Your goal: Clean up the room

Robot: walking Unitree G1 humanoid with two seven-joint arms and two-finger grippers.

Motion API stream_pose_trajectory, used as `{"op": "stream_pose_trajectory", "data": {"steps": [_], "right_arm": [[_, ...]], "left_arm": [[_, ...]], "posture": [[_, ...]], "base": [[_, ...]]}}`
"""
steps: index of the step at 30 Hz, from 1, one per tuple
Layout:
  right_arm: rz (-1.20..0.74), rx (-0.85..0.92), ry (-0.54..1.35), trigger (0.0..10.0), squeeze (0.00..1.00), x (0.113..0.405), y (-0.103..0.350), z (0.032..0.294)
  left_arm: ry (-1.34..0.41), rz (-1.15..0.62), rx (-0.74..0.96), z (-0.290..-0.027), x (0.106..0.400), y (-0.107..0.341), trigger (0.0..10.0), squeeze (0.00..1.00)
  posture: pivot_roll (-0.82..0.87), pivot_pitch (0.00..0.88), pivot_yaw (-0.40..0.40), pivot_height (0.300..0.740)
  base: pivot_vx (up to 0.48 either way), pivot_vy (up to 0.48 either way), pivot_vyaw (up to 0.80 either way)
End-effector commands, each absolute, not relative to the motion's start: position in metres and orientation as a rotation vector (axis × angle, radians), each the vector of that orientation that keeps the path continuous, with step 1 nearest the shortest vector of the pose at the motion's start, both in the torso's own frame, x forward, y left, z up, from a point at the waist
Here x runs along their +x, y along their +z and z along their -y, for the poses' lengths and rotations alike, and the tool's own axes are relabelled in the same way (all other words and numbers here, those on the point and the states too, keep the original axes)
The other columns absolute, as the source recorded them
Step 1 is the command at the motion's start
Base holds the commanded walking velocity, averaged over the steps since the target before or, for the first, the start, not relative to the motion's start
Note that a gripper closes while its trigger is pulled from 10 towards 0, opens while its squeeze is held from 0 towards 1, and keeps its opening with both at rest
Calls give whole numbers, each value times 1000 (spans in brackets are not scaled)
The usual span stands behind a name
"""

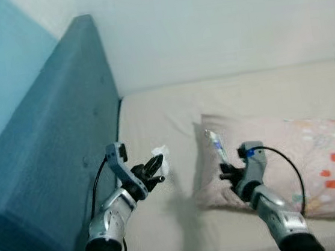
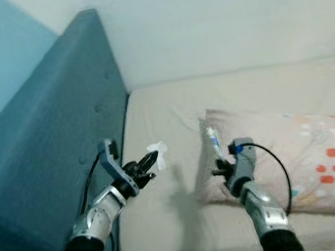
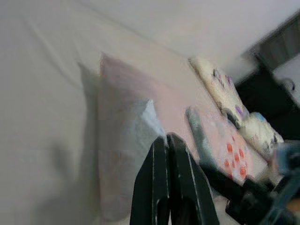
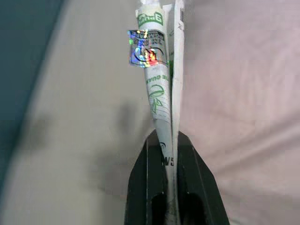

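Left gripper (image 1: 157, 166) raised pinching tissue (image 1: 161, 156), right gripper (image 4: 169, 140) nearly level clamping what looks like a wrapper (image 4: 157, 70)

Headboard (image 1: 54, 138): teal cloth, matt, button-tufted. Bed sheet (image 1: 155, 127): beige cloth, matt, smooth w/ faint creases. Pillow (image 1: 316, 157): soft pinkish cloth, printed dots. Tissue (image 1: 161, 158): white, thin, crumpled paper. Tube (image 4: 159, 79): glossy printed plastic w/ shiny holographic patch. Arms: silver metal; fingers (image 4: 154, 187) matt black plastic.

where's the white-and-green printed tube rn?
The white-and-green printed tube is pinched in the right gripper, held nearly level over the beige bed sheet at the left edge of the pink patterned pillow.
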State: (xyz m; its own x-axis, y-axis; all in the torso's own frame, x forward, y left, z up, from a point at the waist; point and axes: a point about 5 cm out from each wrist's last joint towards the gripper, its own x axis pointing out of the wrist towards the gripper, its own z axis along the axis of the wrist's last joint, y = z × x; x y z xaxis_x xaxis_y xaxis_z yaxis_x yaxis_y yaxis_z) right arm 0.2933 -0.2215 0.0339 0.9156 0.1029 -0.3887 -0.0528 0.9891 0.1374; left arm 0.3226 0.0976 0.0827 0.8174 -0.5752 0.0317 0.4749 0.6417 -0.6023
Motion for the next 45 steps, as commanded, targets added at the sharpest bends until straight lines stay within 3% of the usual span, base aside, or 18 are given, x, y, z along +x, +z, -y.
{"op": "stream_pose_trajectory", "data": {"steps": [1,4,13,19,21,26,32,36,45], "right_arm": [[-433,96,123,10000,0,294,26,202],[-486,63,96,10000,0,287,14,205],[-733,78,-75,10000,0,233,-39,235],[-862,157,-216,10000,0,193,-64,248],[-862,157,-216,10000,0,193,-64,248],[-1025,200,-327,10000,0,144,-88,249],[-1152,169,-327,10000,0,110,-101,243],[-1207,149,-314,10000,0,96,-106,241],[-1238,116,-282,10000,0,90,-106,244]], "left_arm": [[-513,-229,-617,-121,313,60,10000,0],[-479,-250,-613,-129,308,50,10000,0],[-300,-449,-528,-161,275,-6,10000,0],[-202,-568,-474,-175,251,-31,10000,0],[-202,-568,-474,-175,251,-31,10000,0],[-87,-754,-348,-186,220,-59,10000,0],[-15,-891,-280,-193,191,-77,10000,0],[30,-961,-255,-200,172,-86,10000,0],[36,-990,-202,-204,166,-88,10000,0]], "posture": [[-107,0,53,725],[-107,1,53,729],[-110,8,41,729],[-107,6,39,729],[-107,6,39,729],[-102,0,37,729],[-99,0,39,729],[-98,0,49,729],[-90,0,66,729]], "base": [[0,0,0],[0,0,0],[0,0,0],[0,0,-754],[0,0,-756],[0,0,-753],[0,0,-755],[0,0,-756],[0,0,-755]]}}
